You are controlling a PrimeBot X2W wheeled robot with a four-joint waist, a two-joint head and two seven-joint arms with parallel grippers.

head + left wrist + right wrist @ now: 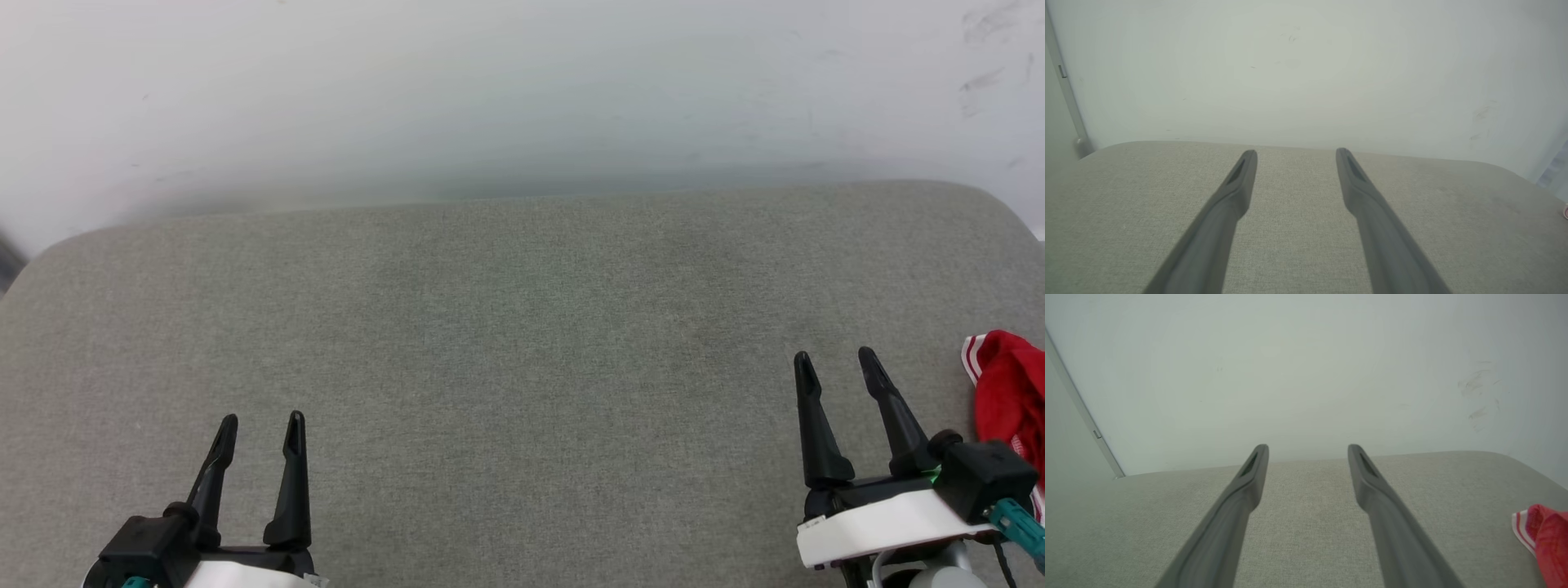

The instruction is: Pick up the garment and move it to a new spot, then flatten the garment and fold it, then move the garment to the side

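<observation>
- You've got a grey fabric surface (522,343) across the whole work area, with a pale wall (522,82) behind it.
- The garment (1008,392) is a red bunch with striped red-and-white trim. It lies at the surface's right edge, just beside your right gripper (834,356), clear of the fingers.
- Right gripper: fingers spread wide, nothing between them, bare fabric underneath.
- Left gripper (263,419): also spread wide and empty, well apart from the garment.

The left gripper (264,418) hovers over the near left part of the grey cushion (522,327), its two dark fingers (291,478) spread wide and empty, while the right gripper (833,355) hovers over the cushion's near right part, likewise spread, empty, and slightly farther forward
</observation>
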